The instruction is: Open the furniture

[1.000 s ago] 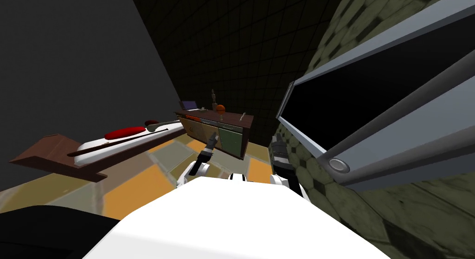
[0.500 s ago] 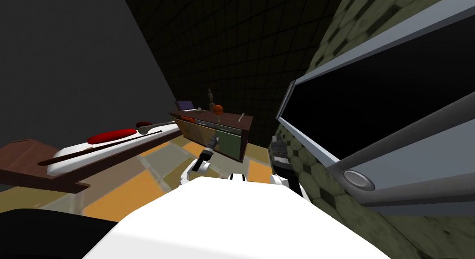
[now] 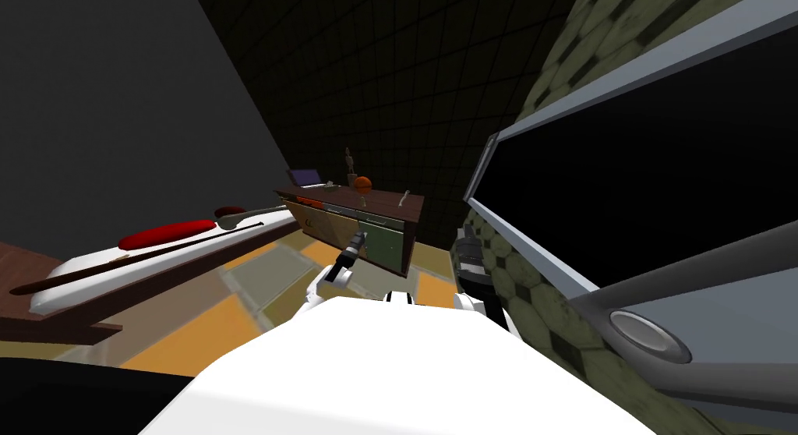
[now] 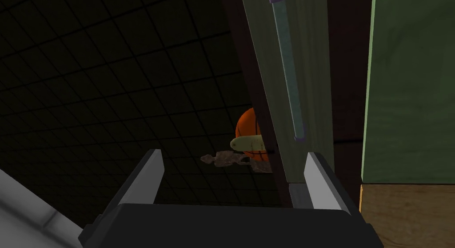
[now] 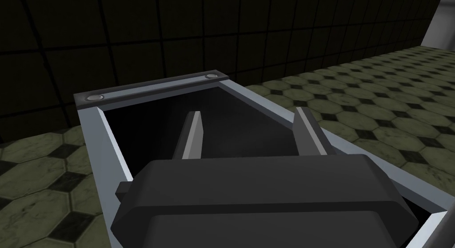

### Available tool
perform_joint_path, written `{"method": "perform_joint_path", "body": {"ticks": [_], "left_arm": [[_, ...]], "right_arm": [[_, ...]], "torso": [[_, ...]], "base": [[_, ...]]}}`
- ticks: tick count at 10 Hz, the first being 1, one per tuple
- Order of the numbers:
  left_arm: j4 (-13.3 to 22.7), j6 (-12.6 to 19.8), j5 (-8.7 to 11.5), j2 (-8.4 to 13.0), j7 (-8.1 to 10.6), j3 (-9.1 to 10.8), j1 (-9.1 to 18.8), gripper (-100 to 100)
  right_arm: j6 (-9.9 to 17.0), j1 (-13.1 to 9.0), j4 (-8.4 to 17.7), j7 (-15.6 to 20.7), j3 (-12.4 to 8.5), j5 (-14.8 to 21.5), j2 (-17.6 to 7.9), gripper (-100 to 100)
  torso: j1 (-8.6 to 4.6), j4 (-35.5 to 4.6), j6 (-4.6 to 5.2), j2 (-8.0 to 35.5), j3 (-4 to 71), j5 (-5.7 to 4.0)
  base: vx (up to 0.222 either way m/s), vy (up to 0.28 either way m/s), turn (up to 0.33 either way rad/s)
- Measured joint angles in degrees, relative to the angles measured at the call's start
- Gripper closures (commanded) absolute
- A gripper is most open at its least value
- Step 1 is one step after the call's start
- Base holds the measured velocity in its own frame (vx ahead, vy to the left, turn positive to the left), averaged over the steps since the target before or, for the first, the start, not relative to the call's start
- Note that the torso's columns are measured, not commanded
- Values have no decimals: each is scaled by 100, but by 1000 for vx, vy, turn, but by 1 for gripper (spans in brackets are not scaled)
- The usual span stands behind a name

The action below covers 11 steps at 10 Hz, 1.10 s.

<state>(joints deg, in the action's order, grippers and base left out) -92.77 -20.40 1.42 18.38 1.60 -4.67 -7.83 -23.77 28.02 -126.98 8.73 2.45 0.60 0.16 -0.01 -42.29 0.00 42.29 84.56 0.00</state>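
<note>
Both spread open — left end effector near the slim bar handle of the brown-topped cabinet against the dark tiled wall, right end effector idle — handle likely rigid, smooth, best pinched mid-length.

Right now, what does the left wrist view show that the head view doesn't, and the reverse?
Left wrist view alone: the long bar handle on a grey-green front, just ahead of the left gripper's open fingers. Head view alone: the bed with a red pillow, the laptop and the grey frame. Both: the cabinet, the orange ball on it and the left gripper.
</note>
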Motion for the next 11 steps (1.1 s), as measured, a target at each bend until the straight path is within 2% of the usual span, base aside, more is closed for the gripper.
{"method": "perform_joint_path", "body": {"ticks": [5, 7, 9, 10, 11], "left_arm": [[672, 151, 158, 380, 45, -18, 365, -100], [1046, 155, 207, 533, 46, -32, 566, -100], [1185, 214, 262, 734, 67, -32, 624, -100], [1188, 221, 265, 746, 71, -30, 624, -100], [1188, 220, 265, 745, 70, -30, 625, 100]], "right_arm": [[0, 0, 0, 0, 0, 0, 0, 0], [0, 0, 0, 0, 0, 0, 0, 0], [0, 0, 0, 0, 0, 0, 0, 0], [0, 0, 0, 0, 0, 0, 0, 0], [0, -1, 0, 0, 0, 0, 0, 0]], "torso": [[0, -2, -1, 7, -4, 0], [1, 0, 0, 0, 0, 0], [2, 0, -1, 1, 0, 0], [0, -3, -1, 16, -9, 0], [-1, -6, -1, 21, -13, 0]], "base": [[108, -5, -33], [102, -2, -35], [69, 1, -19], [10, 1, 1], [5, 0, 0]]}}
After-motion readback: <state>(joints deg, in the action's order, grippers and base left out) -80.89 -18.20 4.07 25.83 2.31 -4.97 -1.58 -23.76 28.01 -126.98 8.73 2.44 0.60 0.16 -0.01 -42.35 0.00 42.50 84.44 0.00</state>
